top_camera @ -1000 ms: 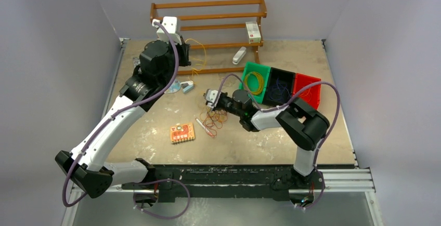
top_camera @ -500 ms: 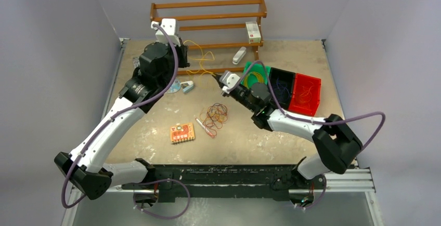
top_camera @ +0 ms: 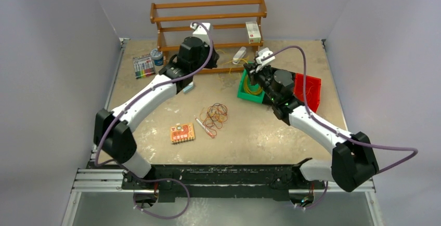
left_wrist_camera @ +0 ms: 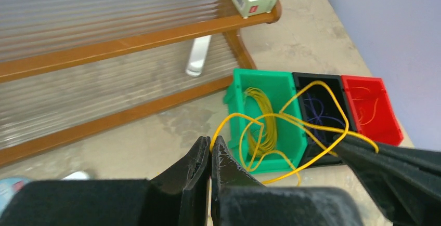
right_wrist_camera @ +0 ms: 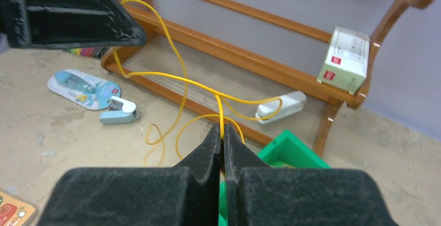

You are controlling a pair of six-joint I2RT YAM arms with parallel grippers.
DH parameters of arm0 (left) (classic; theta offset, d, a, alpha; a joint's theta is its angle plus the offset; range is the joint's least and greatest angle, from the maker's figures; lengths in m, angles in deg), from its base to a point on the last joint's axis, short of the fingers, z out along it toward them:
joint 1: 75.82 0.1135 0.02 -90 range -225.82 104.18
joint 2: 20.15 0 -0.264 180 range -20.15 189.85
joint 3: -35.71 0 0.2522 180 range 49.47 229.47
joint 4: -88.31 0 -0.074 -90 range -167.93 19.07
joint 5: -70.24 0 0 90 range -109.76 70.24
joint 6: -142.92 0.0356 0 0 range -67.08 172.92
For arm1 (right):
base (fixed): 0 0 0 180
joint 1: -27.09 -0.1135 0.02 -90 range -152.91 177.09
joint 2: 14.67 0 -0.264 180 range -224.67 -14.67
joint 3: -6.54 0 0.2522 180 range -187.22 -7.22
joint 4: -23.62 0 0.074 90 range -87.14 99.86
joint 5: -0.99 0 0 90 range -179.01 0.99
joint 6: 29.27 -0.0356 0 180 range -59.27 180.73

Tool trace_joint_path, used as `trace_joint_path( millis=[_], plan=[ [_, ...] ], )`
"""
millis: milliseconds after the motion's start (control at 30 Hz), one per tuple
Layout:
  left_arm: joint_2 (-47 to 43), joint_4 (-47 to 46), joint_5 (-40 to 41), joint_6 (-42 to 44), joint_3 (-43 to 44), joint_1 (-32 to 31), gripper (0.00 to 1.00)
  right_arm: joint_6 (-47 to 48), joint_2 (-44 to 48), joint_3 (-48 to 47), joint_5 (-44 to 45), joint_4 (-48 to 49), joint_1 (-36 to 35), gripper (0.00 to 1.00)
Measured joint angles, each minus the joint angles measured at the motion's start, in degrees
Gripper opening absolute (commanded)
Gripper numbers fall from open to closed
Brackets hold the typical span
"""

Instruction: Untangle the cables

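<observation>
**A:** Holding the yellow cable just left of the green bin: how should we free it?

**B:** Left gripper and right gripper each pinch it tight. Part them slowly, watching for knots.

**A:** How does it lie?

**B:** Sideways, from gripper to gripper, with slack loops drooping toward the bin. The tangle lies on the bin's far-left side.

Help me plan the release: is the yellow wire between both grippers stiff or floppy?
Probably floppy: the yellow wire sags in loose loops between the left gripper and right gripper. Likely light, being thin. It may curl into coils like those in the green bin.
</observation>
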Motion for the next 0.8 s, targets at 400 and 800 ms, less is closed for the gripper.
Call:
trace_joint_path(
  millis=[400,800],
  plan=[
    [16.33,0.48,-2.12,-0.59,22.45,-11.23,0.00,-4.44,6.82,3.37,8.92,-3.45,2.49,0.00],
    [25.33,-0.98,-6.38,-1.27,32.11,-12.04,0.00,-6.08,10.19,7.85,18.69,-3.56,3.32,0.00]
  ],
)
